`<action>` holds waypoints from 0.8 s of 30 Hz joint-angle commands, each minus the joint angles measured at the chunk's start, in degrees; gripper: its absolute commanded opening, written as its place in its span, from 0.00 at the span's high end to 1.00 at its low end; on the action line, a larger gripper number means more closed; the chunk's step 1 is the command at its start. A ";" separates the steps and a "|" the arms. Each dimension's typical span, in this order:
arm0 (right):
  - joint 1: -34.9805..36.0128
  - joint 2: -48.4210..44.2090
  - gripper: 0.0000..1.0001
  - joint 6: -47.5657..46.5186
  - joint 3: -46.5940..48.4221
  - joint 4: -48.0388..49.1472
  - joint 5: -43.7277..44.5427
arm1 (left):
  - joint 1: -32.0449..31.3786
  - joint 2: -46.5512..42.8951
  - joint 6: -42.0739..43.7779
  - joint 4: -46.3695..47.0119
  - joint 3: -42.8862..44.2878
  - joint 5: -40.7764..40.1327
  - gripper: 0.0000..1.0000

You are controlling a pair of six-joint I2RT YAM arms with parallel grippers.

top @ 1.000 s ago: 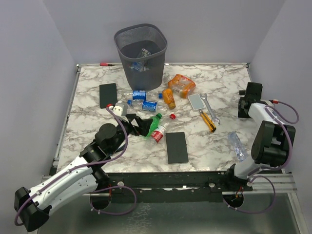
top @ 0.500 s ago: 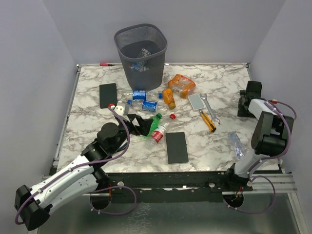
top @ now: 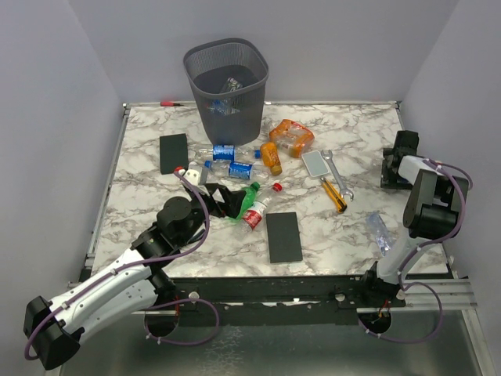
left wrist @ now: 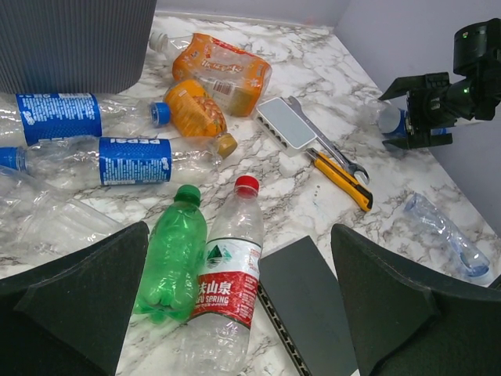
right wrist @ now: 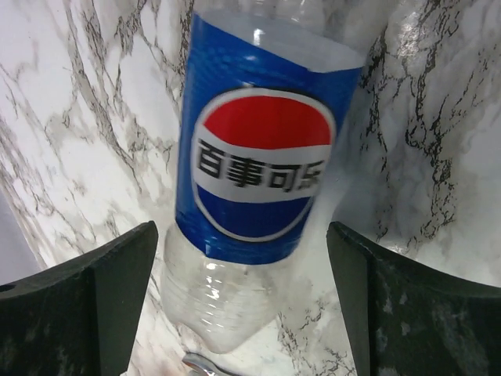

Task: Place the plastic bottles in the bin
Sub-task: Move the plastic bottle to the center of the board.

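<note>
The grey wire-mesh bin (top: pixel 227 86) stands at the back with a bottle inside. My left gripper (top: pixel 228 202) (left wrist: pixel 243 313) is open, high over a green bottle (left wrist: pixel 171 262) and a clear red-label bottle (left wrist: pixel 227 290) lying side by side between its fingers. Blue-label bottles (left wrist: pixel 117 160) and two orange bottles (left wrist: pixel 196 106) lie beyond them. My right gripper (top: pixel 398 163) (right wrist: pixel 250 305) is open at the right edge, straddling a clear blue-label Pepsi bottle (right wrist: pixel 262 180). Another clear bottle (top: pixel 380 233) lies near the right arm.
Two flat black slabs (top: pixel 174 153) (top: pixel 282 236) lie on the marble table (top: pixel 352 125). A silver plate (top: pixel 315 163), a wrench (top: pixel 337 168) and a yellow utility knife (top: pixel 335 196) lie right of centre. The table's right edge is beside the right gripper.
The right arm's elbow has swung up and back while its gripper stays at the right edge. The left arm has barely moved.
</note>
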 commanded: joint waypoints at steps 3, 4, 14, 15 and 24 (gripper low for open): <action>-0.60 1.53 0.10 -1.99 -1.45 0.23 -1.63 | -0.12 0.26 0.38 -0.23 -0.54 -1.42 0.01; -0.56 1.46 0.11 -2.26 -1.72 0.58 -1.80 | -0.12 0.26 0.38 -0.23 -0.54 -1.41 0.01; -0.56 -0.88 0.28 -5.57 -4.33 4.14 -3.13 | -0.12 0.27 0.11 -0.26 -0.52 -1.05 0.01; -0.53 -1.30 0.32 -6.12 -4.61 4.80 -3.42 | -0.12 0.22 0.04 -0.22 -0.46 -1.07 0.01; 0.20 -7.12 0.50 -14.95 -5.04 8.90 -7.29 | -0.11 -0.27 -0.31 -0.20 -0.45 -0.79 0.01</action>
